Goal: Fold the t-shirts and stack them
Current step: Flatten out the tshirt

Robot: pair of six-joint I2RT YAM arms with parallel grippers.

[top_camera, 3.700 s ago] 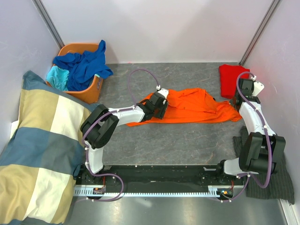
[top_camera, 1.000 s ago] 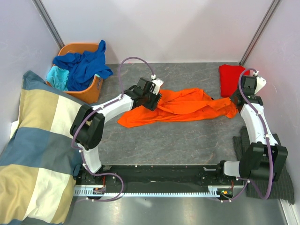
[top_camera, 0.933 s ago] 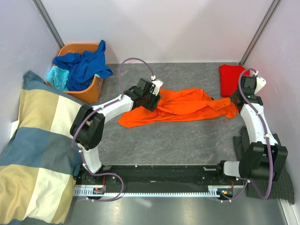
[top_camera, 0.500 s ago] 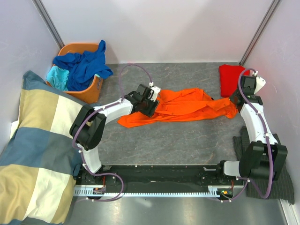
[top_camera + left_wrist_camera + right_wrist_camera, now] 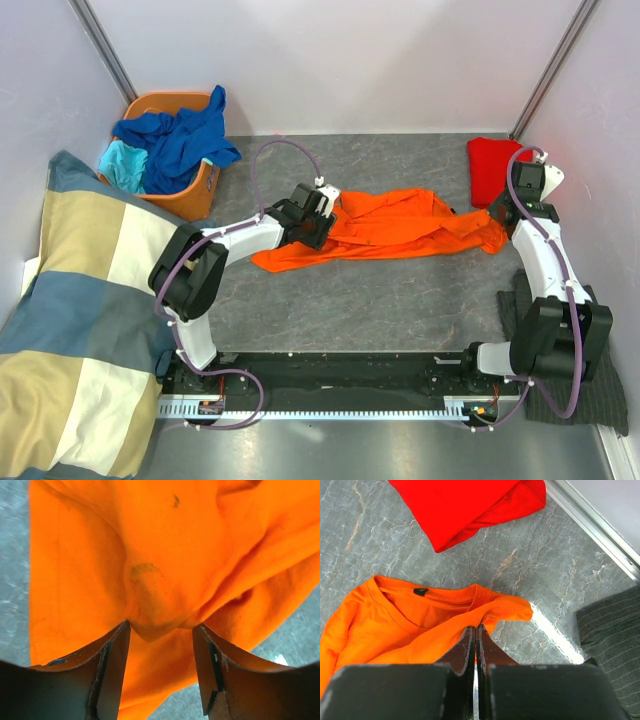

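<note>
The bright orange t-shirt point(image 5: 400, 230) lies stretched left to right across the middle of the table. My left gripper point(image 5: 316, 216) is over its left part. In the left wrist view the left gripper point(image 5: 160, 630) is open, its fingers point(image 5: 112, 670) wide apart with a small bump of orange cloth point(image 5: 150, 585) between the tips. My right gripper point(image 5: 503, 214) is at the shirt's right end. In the right wrist view the right gripper point(image 5: 475, 628) is shut on the orange shirt point(image 5: 415, 625) at the shoulder beside the collar. A folded red t-shirt point(image 5: 492, 166) lies at the back right and shows in the right wrist view point(image 5: 470, 505).
An orange basket point(image 5: 196, 192) at the back left holds royal blue point(image 5: 185, 135) and turquoise point(image 5: 125, 165) shirts. A big checked blanket point(image 5: 80, 320) covers the left side. A dark pinstriped cloth point(image 5: 590, 385) lies at the near right and shows in the right wrist view point(image 5: 615, 630). Walls close the back and sides.
My left gripper has shifted slightly to the left over the shirt's left part. The shirt's left edge now lies further left than 3.7 s ago. The right arm has barely moved.
</note>
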